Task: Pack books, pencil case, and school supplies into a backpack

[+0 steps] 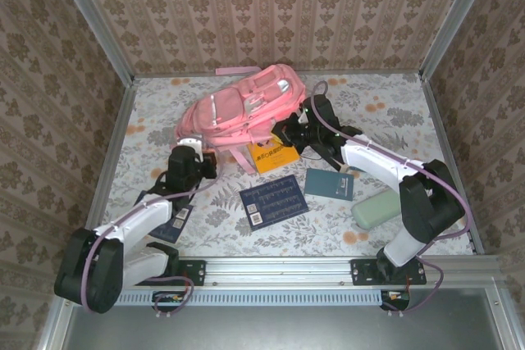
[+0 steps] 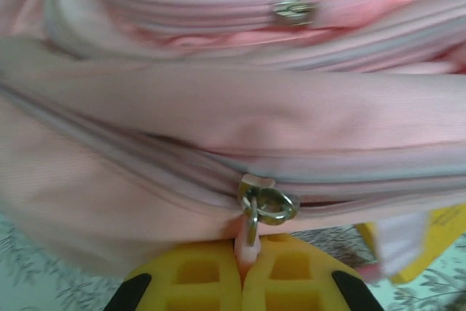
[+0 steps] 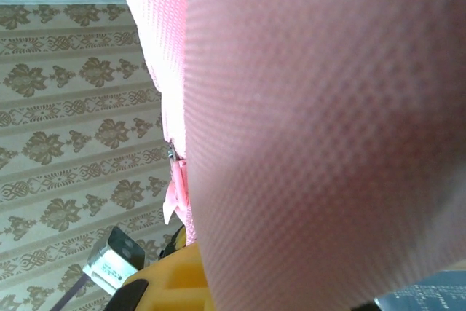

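Left jaws pinching zipper pull (image 2: 250, 232), right jaws gripping pink backpack (image 1: 242, 108)

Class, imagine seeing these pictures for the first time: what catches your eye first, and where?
The pink backpack, lying at the far middle of the table, stands out first. Close up, the left gripper is shut on its zipper pull. A navy book and a mint pencil case lie loose in front of it.
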Motion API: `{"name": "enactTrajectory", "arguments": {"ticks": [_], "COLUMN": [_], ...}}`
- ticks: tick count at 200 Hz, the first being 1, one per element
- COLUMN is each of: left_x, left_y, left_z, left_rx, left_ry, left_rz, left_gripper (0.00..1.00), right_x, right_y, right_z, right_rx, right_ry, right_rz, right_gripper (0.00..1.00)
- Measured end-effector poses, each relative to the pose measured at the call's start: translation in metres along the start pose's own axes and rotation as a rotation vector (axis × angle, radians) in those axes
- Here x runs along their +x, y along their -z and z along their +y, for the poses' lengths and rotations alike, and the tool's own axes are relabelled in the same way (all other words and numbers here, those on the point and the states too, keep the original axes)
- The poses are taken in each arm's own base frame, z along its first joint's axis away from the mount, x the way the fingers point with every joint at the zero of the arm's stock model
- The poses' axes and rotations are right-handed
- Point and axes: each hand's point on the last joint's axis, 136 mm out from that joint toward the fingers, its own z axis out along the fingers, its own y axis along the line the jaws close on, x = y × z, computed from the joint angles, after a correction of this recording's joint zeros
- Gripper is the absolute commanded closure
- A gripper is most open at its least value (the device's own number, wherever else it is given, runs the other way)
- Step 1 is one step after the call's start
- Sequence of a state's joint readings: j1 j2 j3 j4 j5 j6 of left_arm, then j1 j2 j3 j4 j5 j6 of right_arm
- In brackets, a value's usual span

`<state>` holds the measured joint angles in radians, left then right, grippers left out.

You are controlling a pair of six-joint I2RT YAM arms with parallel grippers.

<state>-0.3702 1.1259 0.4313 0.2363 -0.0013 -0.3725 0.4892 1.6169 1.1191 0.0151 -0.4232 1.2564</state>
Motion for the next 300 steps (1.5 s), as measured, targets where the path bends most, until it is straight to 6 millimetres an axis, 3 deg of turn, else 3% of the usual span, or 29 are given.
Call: {"name": "enactTrajectory", "arguments": {"ticks": [33,74,93,110,122,147,174,197,226,268,300], "left_x": [0.004,0.009,0.011,0.019,0.027,0.044,0.062,0.068,0.074,0.083,0.084], "left_y": [-0.005,-0.003,0.003,0.009,0.012,0.016,0.008,-0.003,-0.011,-0.016,-0.015], "left_z": [0.029,0.014,-0.01,-0.039,-0.062,-0.106,-0.143,-0.168,-0.179,-0.183,-0.185], "left_rx": [-0.084,-0.023,0.046,0.127,0.188,0.302,0.367,0.405,0.422,0.427,0.43], "left_ry": [0.043,0.027,-0.018,-0.071,-0.111,-0.181,-0.24,-0.266,-0.275,-0.284,-0.288], "left_rz": [0.058,0.081,0.087,0.103,0.127,0.187,0.266,0.303,0.332,0.368,0.369], "left_gripper": [1.0,1.0,1.0,1.0,1.0,1.0,1.0,1.0,1.0,1.0,1.0], "right_x": [-0.014,-0.036,-0.059,-0.088,-0.113,-0.152,-0.162,-0.142,-0.087,-0.005,0.018], "right_y": [0.007,0.015,0.016,0.015,0.014,0.014,0.027,0.037,0.041,0.01,-0.01], "right_z": [-0.007,-0.021,-0.024,-0.027,-0.029,-0.038,-0.052,-0.06,-0.066,-0.075,-0.074], "right_rx": [0.014,0.059,0.08,0.102,0.121,0.164,0.237,0.262,0.274,0.285,0.283], "right_ry": [0.003,0.035,0.052,0.071,0.085,0.1,0.103,0.1,0.107,0.08,0.062], "right_rz": [-0.024,-0.038,-0.058,-0.092,-0.117,-0.163,-0.2,-0.184,-0.115,0.033,0.077], "right_gripper": [1.0,0.96,0.88,0.6,0.49,0.36,0.33,0.36,0.47,0.51,0.53]}}
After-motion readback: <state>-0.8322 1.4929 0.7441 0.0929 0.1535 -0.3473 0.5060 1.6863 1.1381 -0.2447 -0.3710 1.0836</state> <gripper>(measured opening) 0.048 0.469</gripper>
